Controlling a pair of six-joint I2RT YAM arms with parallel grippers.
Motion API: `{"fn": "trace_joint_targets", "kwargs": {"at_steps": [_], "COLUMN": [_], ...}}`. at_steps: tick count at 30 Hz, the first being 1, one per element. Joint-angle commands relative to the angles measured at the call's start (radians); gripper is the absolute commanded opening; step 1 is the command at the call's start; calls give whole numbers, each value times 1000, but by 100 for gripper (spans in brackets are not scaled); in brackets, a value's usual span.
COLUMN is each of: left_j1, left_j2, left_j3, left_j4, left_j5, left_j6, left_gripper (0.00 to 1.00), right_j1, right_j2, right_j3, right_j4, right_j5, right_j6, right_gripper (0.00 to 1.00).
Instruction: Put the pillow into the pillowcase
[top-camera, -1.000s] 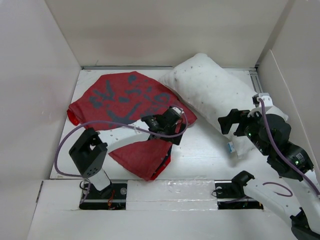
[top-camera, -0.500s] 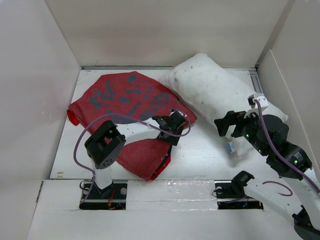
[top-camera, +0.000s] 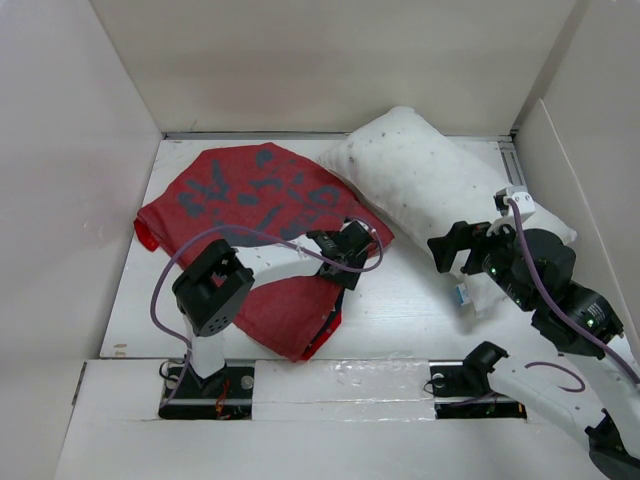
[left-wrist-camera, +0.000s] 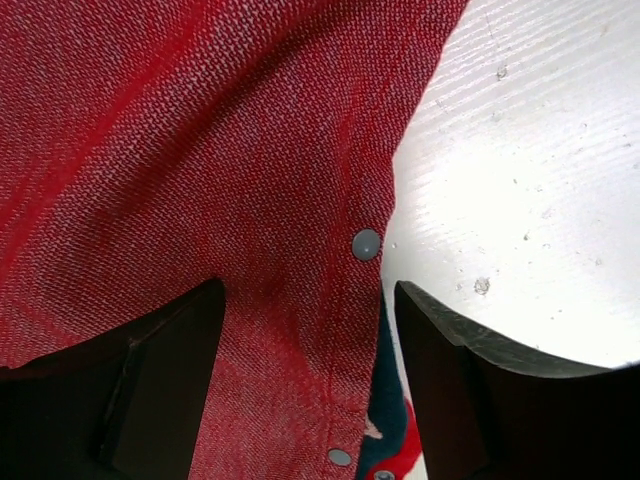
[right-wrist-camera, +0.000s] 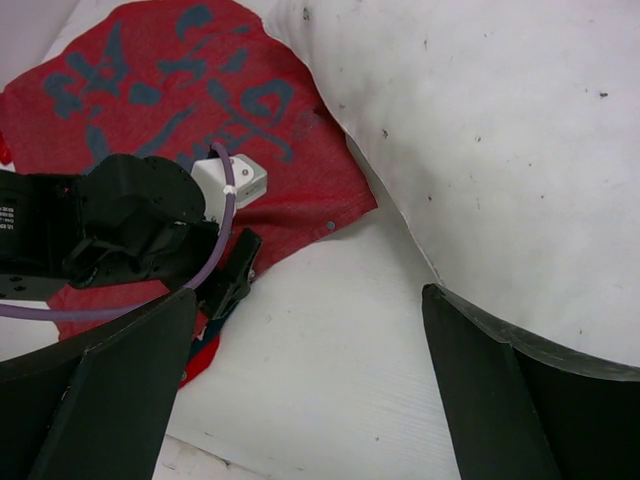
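Table (top-camera: 400, 300): pillow (top-camera: 420, 180) lies diagonally at far right, its near-left edge touching the pillowcase (top-camera: 250, 200), which is spread flat at left. Right jaws apart, empty, over bare table just beside the pillow. Left jaws apart, straddling the case's hem at a snap stud (left-wrist-camera: 366, 244). Risk: closing here could pinch both layers, so the mouth would not open.

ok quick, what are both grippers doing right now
Left gripper: open, over the pillowcase edge, holding nothing.
Right gripper: open, by the pillow, empty.
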Motion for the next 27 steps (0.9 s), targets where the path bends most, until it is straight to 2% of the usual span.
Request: {"fn": "trace_joint_targets", "kwargs": {"at_steps": [1, 5, 11, 15, 18, 27], "left_j1": [1, 1, 1, 1, 1, 1], "left_j2": [-4, -4, -13, 1, 13, 3], "left_j3": [21, -12, -25, -16, -6, 72], "left_j4": [-18, -39, -39, -39, -50, -107], "left_j5": [30, 41, -2, -2, -12, -53], "left_j6": [8, -1, -19, -19, -19, -38], "left_gripper": [66, 68, 50, 43, 30, 27], "right_j1": [11, 11, 11, 20, 20, 20], "right_j2": [0, 0, 0, -9, -20, -29], "right_j3": [1, -8, -18, -18, -18, -18], "right_j4": [50, 50, 50, 50, 50, 41], "right_j5": [16, 16, 16, 16, 25, 16], "right_j6": [-12, -12, -12, -12, -12, -12], "right_gripper": [99, 99, 99, 99, 99, 99]}}
